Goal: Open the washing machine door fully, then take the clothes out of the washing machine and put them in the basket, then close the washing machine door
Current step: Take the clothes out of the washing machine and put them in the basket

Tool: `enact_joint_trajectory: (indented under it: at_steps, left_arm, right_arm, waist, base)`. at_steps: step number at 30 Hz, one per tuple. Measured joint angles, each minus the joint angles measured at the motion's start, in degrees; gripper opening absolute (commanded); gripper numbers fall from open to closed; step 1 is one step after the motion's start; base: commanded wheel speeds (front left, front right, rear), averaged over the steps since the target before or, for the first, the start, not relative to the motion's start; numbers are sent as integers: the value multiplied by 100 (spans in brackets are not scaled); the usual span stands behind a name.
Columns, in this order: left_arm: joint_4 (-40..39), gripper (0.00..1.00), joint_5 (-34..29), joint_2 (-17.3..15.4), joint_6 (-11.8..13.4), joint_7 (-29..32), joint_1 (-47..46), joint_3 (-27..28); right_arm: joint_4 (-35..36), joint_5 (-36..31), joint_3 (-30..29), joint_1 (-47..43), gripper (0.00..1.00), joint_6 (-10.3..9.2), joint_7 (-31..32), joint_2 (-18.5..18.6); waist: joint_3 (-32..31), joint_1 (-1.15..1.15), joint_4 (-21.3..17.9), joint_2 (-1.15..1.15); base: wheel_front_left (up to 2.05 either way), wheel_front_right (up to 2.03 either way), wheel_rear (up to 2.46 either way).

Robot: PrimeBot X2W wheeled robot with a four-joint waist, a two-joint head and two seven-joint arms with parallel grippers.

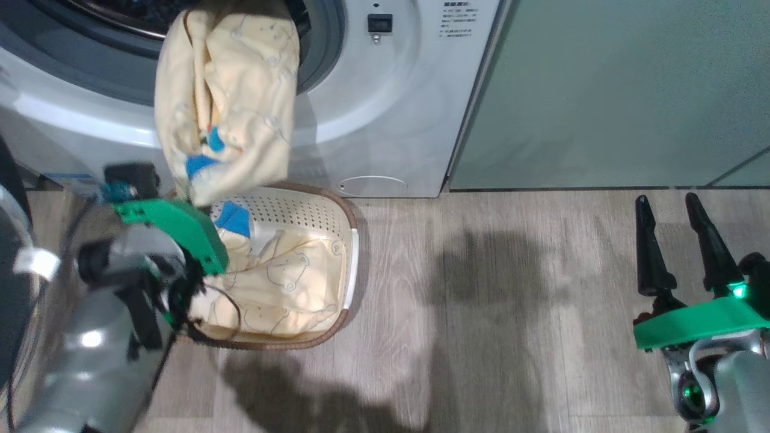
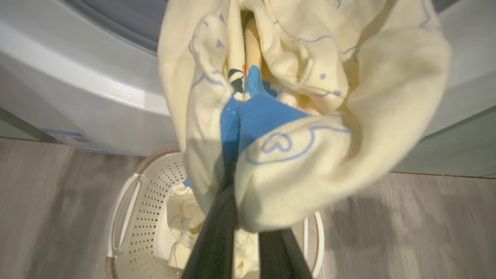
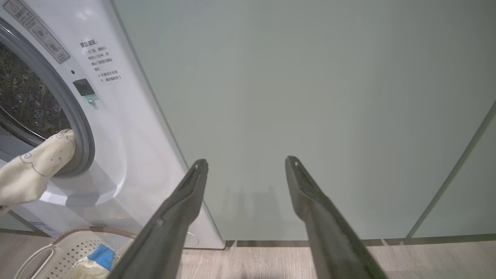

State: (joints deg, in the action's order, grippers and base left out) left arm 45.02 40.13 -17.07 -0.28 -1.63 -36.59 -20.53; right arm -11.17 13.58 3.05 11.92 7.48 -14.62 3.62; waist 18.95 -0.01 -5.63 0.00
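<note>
My left tool (image 2: 248, 232) is pinched tight on a pale-yellow garment (image 1: 225, 102) with a patch of blue, right above the basket (image 1: 352, 240). The garment's top end trails over the grey ring of the washing machine (image 1: 391, 108) just behind the basket, and its lower end hangs over the basket's rear rim. Inside the basket lies a second garment (image 1: 289, 276), bear-printed. My right tool (image 1: 667, 200) has its fingers spread wide and grips nothing, well to the right of the basket, above the wood floor (image 1: 511, 300), facing the green cabinet (image 1: 601, 90).
</note>
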Motion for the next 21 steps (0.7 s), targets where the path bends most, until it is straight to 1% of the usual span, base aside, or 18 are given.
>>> enact_joint_trajectory:
  at_steps: [4,6,11,15,19,21]
  left_arm:
    - [-63,0,20,46,141,-98,321,-37]
    - [-21,0,22,70,154,-120,430,-26]
    - [350,0,14,171,205,-278,538,-80]
    - [923,0,21,238,187,-377,533,-109]
    - [1581,0,31,350,60,-394,466,-141]
    - [1716,0,48,378,16,-403,419,-140]
  right_arm:
    - [1,0,40,0,100,0,0,37]
    - [1,1,64,1,100,0,0,69]
    - [3,1,97,2,100,0,-1,131]
    - [9,1,102,7,100,0,0,142]
    - [12,1,158,27,100,0,0,147]
    - [15,1,165,32,100,0,0,148]
  waist:
    - [-12,0,33,0]
    - [-7,0,31,0]
    - [35,1,-19,0]
    - [113,1,-68,0]
    - [204,1,-144,0]
    - [233,1,-164,0]
  base:
    - [0,0,0]
    - [0,0,0]
    - [0,0,0]
    - [0,0,0]
    - [0,0,0]
    - [0,0,0]
